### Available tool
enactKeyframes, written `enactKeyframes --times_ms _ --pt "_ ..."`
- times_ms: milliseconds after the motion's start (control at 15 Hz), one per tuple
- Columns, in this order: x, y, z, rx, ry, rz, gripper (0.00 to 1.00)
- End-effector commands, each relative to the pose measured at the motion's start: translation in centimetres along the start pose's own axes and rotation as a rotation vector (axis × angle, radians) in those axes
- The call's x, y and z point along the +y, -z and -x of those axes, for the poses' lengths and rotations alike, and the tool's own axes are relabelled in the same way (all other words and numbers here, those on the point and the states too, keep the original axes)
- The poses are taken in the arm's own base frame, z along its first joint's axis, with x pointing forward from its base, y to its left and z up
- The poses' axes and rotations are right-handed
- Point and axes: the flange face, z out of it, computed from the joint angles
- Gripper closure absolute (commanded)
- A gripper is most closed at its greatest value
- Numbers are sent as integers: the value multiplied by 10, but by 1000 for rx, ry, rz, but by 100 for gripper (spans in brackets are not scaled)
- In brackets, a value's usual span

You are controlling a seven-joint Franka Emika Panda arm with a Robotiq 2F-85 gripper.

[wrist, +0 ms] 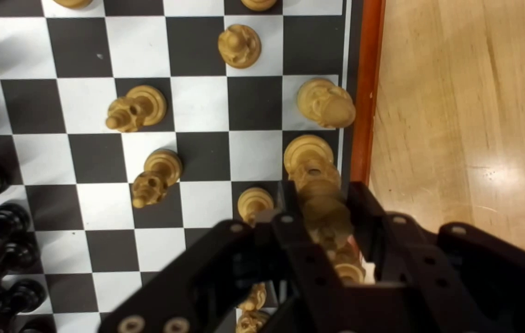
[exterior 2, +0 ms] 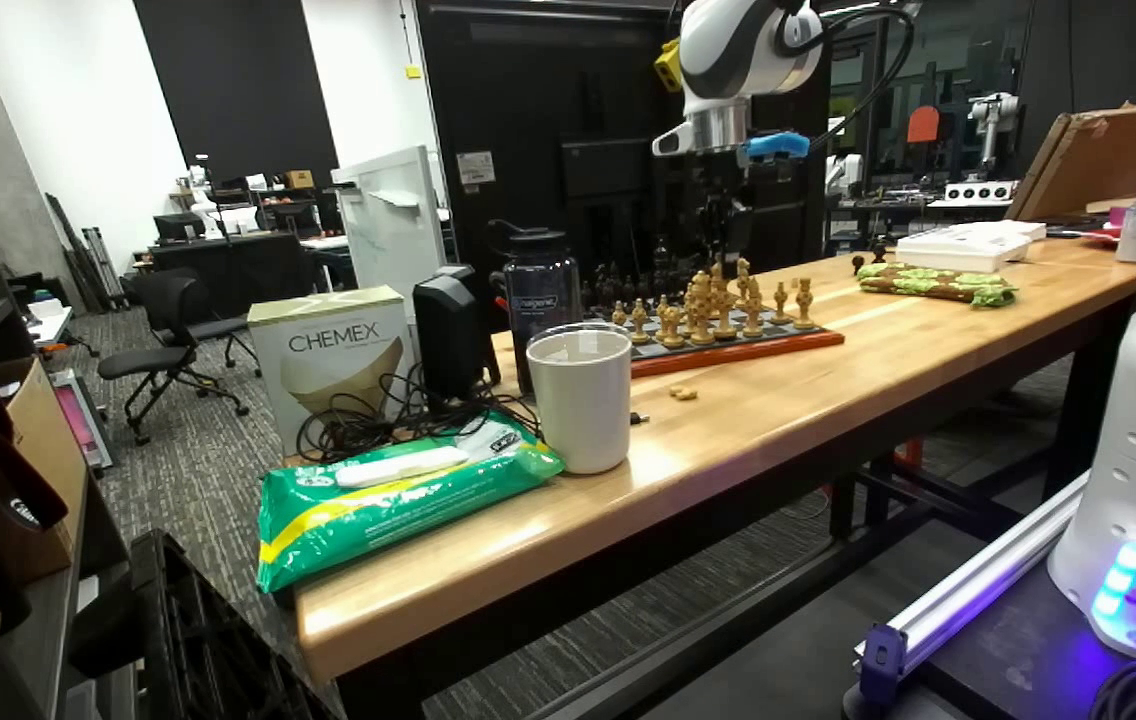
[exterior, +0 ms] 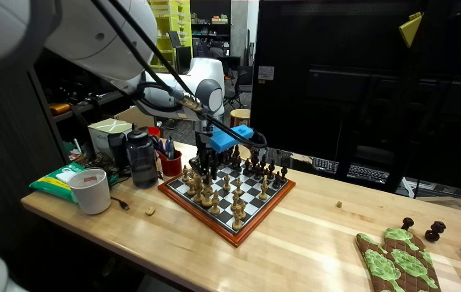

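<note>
Wrist view: wood table [wrist: 466, 115] along R side, chessboard [wrist: 202, 157] on it. Gripper [wrist: 325, 194] over chessboard's edge, fingers [wrist: 366, 212] partway apart, tall light pc [wrist: 315, 180] showing btwn; can't tell if gripped. Its base shows in outermost row, by the rim [wrist: 369, 83]. Nearby: round-topped light pc [wrist: 325, 104], then small light pc [wrist: 254, 203] just beside fingers.

White robot arm [exterior: 100, 38] extends from the upper left of an exterior view, its wrist [exterior: 210, 91] bent near the centre and aimed downward. In the wrist view, black fingers [wrist: 303, 249] reach up from the lower edge, parted by a narrow gap.
</note>
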Motion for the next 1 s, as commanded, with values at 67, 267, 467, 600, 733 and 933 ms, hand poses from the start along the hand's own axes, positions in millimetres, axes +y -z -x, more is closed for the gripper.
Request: enactKeyframes --times_ms 67,267,467,600,733,933 --pt "0 14 4 13 0 -5 92" --pt "1 20 7 15 -10 4 92" --pt "1 29 10 22 -21 21 92" --pt "2 34 11 20 -41 33 92" --pt "3 43 15 22 -63 43 92" --pt "6 58 20 30 -109 50 92"
